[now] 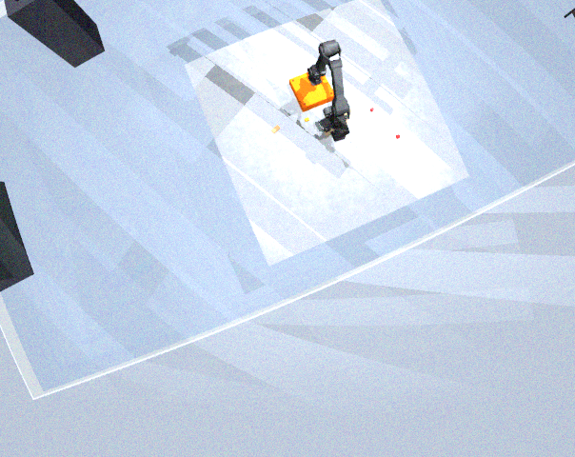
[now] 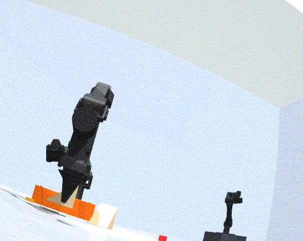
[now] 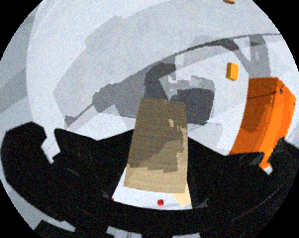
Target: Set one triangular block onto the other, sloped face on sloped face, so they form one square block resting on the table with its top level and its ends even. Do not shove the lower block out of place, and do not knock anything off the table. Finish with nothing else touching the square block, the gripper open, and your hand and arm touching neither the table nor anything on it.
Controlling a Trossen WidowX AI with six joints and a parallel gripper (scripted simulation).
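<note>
Gripper clamped on one triangular block, raised above the table. Second triangular block stands right of it, apart. Orange base plate lies behind; yellow block left.

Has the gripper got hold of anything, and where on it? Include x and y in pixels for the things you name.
Yes, the gripper [image 2: 68, 198] [image 3: 159, 134] holds one triangular block [image 2: 71, 200] [image 3: 159, 141], its fingers across the two triangular ends, the near fingertip reaching partway down that end.
</note>
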